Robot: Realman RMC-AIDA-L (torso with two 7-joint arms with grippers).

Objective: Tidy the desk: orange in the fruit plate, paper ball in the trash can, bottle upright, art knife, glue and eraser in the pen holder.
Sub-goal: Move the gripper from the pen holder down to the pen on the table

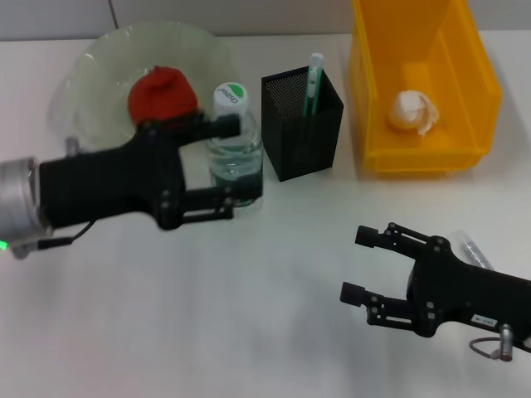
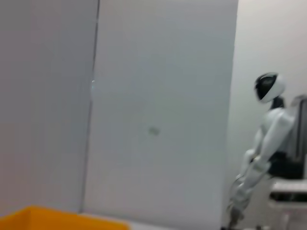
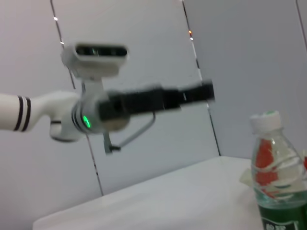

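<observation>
Between left gripper (image 1: 236, 166) jaws: upright bottle (image 1: 235, 141).

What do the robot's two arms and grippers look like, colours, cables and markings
Both grippers are matte black with linked two-finger jaws. The left gripper joins a silver wrist cuff with a green light and a thin dark cable. The right gripper carries a small white label and a metal loop at its wrist.

Near edge: we see the bright yellow plastic trash can's rim (image 2: 43, 215).
Far side: white humanoid robot figure (image 2: 263, 143).
</observation>
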